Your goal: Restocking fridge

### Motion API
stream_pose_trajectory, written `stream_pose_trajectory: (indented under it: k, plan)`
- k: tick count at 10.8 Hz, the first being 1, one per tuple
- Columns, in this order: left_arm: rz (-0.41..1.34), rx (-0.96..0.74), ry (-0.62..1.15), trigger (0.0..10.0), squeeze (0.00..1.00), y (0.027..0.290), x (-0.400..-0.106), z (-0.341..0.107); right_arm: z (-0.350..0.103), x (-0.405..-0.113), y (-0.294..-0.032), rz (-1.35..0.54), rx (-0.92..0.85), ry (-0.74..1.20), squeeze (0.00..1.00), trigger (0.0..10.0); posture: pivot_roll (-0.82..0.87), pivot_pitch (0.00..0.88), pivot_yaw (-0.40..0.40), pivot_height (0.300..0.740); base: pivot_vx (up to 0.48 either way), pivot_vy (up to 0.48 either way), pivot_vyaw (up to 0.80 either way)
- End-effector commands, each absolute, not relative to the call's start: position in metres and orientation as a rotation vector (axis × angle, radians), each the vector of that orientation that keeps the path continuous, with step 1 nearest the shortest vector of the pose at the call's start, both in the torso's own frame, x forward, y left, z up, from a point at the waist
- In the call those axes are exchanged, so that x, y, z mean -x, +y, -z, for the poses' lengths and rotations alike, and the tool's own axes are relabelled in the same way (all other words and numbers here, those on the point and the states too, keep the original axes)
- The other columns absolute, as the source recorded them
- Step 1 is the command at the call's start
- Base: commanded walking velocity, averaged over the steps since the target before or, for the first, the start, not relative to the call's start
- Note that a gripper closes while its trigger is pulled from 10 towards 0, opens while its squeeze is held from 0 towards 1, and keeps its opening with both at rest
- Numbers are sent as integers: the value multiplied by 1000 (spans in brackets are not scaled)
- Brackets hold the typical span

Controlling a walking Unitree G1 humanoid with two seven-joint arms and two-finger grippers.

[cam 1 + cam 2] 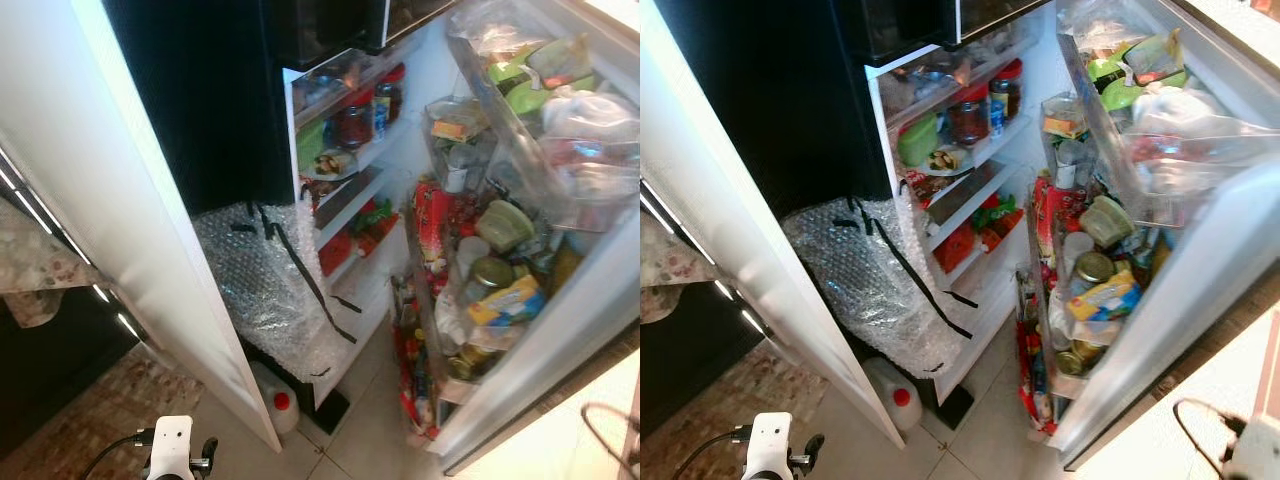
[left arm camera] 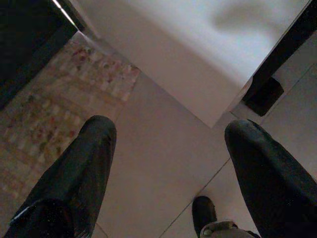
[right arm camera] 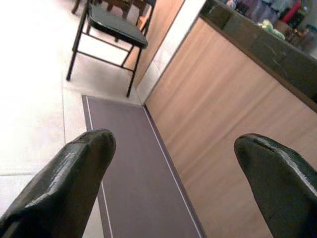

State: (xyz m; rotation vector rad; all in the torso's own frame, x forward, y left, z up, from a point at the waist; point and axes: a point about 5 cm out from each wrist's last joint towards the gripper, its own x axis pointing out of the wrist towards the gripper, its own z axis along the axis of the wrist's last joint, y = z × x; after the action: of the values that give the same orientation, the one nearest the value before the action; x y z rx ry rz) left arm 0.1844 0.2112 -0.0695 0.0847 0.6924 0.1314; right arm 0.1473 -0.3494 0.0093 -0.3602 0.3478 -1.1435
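While left arm hangs nearly still and right arm moves, status reads as follows:

Fridge (image 1: pixel 400 90): stands open ahead; shelves w/ jars, green tub, red packets. Already pretty full.
Fridge door (image 1: pixel 1200 270): swung wide on robot's right, prob. so shelves & door bins are reachable. Bins crammed w/ cans, jars, bags, bottles.
Left door (image 1: pixel 120 200): white panel, open toward robot's left.
Bubble wrap (image 1: pixel 870 280): taped w/ black strips, wedged at fridge's lower front; looks like packing, purpose unclear.
Jug (image 1: pixel 890 395): white w/ red cap, on floor just beside fridge base, partly behind left door's edge.
Left gripper (image 2: pixel 168 148): fingers apart, nothing between; points at tile floor near rug (image 2: pixel 54 99) & door's bottom corner.
Right gripper (image 3: pixel 173 163): fingers apart, empty; faces away from fridge, toward wood counter front (image 3: pixel 233 129), floor runner (image 3: pixel 133 168), chair (image 3: pixel 114 25).
Task stage: judging by empty grippers, no item fetched yet. Next prob. means picking stock up elsewhere.
Risk: little free space in bins; new items could knock others.
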Motion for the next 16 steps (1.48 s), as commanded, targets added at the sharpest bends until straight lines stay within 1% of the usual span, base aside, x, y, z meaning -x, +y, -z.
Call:
stream_pose_trajectory:
  k: [1, 3, 4, 5, 6, 7, 10, 11, 12, 13, 14, 15, 16]
  plan:
    - [-135, -99, 724, 10000, 0, 213, -179, 73, -11, -144, -354, 1159, 376, 357, 0, 10000, -75, 7, 39, 740, 0, 0, 0]
    - [-131, -102, 723, 10000, 0, 212, -178, 73, -10, -141, -356, 1157, 377, 365, 0, 10000, -79, 8, 40, 740, 0, 0, 0]
    - [-125, -105, 723, 10000, 0, 211, -178, 73, -10, -151, -351, 1049, 312, 322, 0, 10000, -82, 8, 41, 740, 0, 0, 0]
    - [-122, -106, 723, 10000, 0, 210, -178, 74, -13, -160, -347, 978, 287, 284, 0, 10000, -82, 8, 41, 740, 0, 0, 0]
    - [-121, -107, 723, 10000, 0, 210, -178, 73, -23, -172, -348, 925, 288, 226, 0, 10000, -81, 7, 42, 740, 0, 0, 0]
    - [-120, -108, 722, 10000, 0, 210, -178, 73, -34, -182, -353, 896, 275, 171, 0, 10000, -79, 6, 43, 740, 0, 0, 0]
    - [-114, -111, 723, 10000, 0, 210, -178, 73, -56, -197, -365, 823, 254, 69, 0, 10000, -81, 6, 46, 740, 0, 0, 0]
    - [-110, -113, 724, 10000, 0, 209, -178, 74, -58, -202, -363, 784, 244, 56, 0, 10000, -80, 7, 46, 740, 0, 0, 0]
    - [-107, -112, 722, 10000, 0, 208, -179, 74, -59, -212, -356, 665, 152, 41, 0, 10000, -79, 5, 48, 740, 0, 0, 0]
    - [-101, -115, 723, 10000, 0, 207, -178, 74, -59, -214, -356, 645, 152, 49, 0, 10000, -81, 0, 48, 740, 0, 0, 0]
    - [-100, -116, 724, 10000, 0, 208, -178, 74, -60, -222, -351, 585, 85, 42, 0, 10000, -84, 0, 49, 740, 0, 0, 0]
    - [-99, -116, 723, 10000, 0, 207, -179, 74, -66, -238, -338, 440, 59, 19, 0, 10000, -84, 0, 49, 740, 0, 0, 0]
    - [-98, -118, 723, 10000, 0, 207, -179, 73, -71, -246, -333, 392, 72, 7, 0, 10000, -82, 0, 51, 740, 0, 0, 0]
